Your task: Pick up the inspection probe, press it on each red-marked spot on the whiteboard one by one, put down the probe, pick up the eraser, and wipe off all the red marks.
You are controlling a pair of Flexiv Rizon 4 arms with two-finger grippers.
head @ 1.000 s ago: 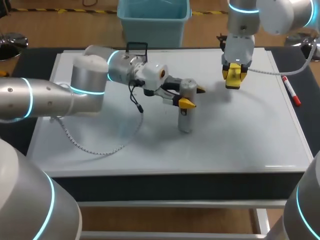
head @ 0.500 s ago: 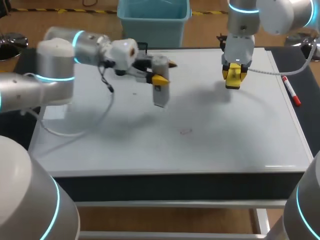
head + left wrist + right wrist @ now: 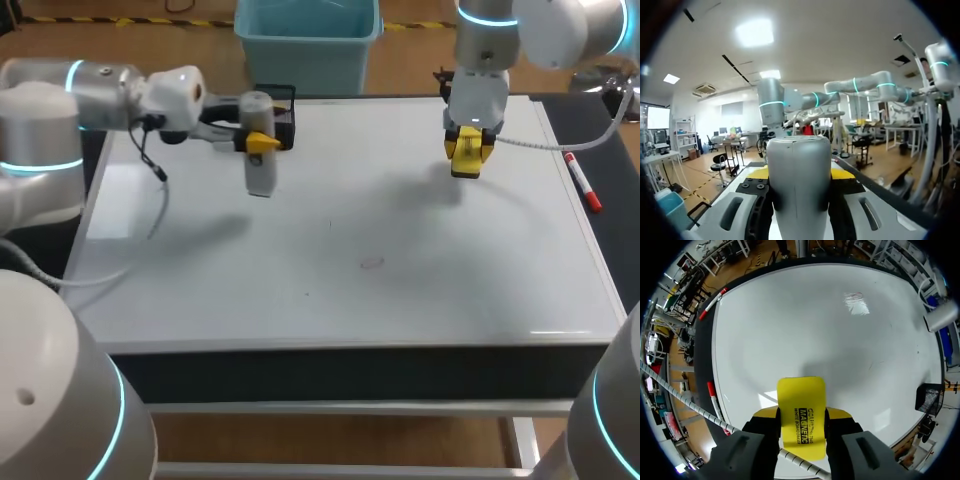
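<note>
Head view, upper left of frame: left gripper point(image 3: 258, 136) clamped on probe point(image 3: 260, 172), one yellow tip showing at front, other hidden behind the silver body. Holds probe upright, lower end clear of whiteboard point(image 3: 450, 270), shadow thrown apart to lower left. Sits just in front of black rack point(image 3: 284, 110) at the board's far edge.

Upper right of frame: right gripper point(image 3: 468, 140) pointing down, closed on yellow eraser point(image 3: 467, 160). Hangs above the board's upper right part; no contact with the surface.

Lower centre of frame: faint red mark point(image 3: 372, 263) on the board, well apart from both tools. Right edge of frame: marker point(image 3: 582, 181) with red cap lying beside the board.

Left wrist view: probe point(image 3: 798, 185) gripped between both fingers, rounded silver end ahead, yellow tips point(image 3: 845, 173) peeking out behind it on either side.

Right wrist view: eraser point(image 3: 801, 417) pinched flat between both fingers point(image 3: 840, 415), white board spread out ahead. Shows red mark point(image 3: 853, 294) far ahead of the eraser, and probe point(image 3: 942, 318) off beyond it at the board's edge.
</note>
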